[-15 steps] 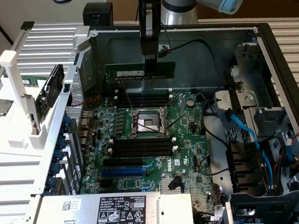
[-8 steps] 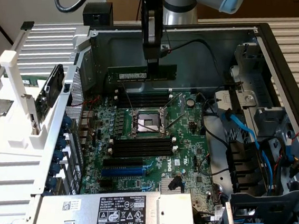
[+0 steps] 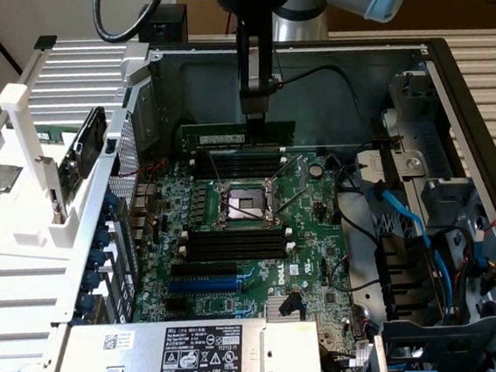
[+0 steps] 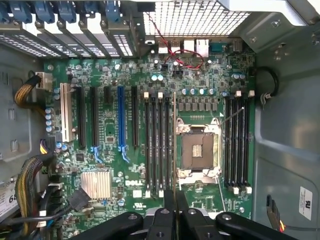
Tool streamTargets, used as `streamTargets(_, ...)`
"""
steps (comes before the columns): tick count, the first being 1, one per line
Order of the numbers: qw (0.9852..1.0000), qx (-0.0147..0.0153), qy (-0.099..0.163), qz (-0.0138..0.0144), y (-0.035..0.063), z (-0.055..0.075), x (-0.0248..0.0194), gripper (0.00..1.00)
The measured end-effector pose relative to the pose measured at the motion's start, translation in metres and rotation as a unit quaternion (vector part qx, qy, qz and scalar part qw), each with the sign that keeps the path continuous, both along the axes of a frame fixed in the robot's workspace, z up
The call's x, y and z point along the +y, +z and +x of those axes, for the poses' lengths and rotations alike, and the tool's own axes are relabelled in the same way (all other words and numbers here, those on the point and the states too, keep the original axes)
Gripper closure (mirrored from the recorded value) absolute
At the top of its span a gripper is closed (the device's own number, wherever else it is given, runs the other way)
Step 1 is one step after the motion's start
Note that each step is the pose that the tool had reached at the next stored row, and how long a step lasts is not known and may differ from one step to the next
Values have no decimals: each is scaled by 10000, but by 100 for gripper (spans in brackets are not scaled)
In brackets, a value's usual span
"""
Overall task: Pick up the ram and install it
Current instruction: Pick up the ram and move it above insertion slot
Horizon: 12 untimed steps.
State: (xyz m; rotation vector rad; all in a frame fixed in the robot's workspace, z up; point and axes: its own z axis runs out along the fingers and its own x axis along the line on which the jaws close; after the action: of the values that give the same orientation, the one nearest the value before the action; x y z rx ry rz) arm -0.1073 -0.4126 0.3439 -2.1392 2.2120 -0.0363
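Arm at work inside an open case [image 3: 467,102]: the tool [image 3: 256,123], pinched narrow on the upper edge of the ram [image 3: 217,137], holds the green stick level and just above the black slots [image 3: 237,163] at twelve o'clock of the socket [image 3: 244,205] in the exterior view. The pick-up looks done and the install is in hand, with the stick not yet seated. The next move appears to call for squaring its lower edge over one slot, parallel along the whole length, then a straight, even push down.
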Motion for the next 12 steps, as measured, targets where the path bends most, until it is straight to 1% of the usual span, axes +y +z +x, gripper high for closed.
streamTargets(8, 10000, 0, 0, 10, -145, 10, -7, 88)
streamTargets(12, 10000, 0, 0, 14, -199, 11, -11, 88)
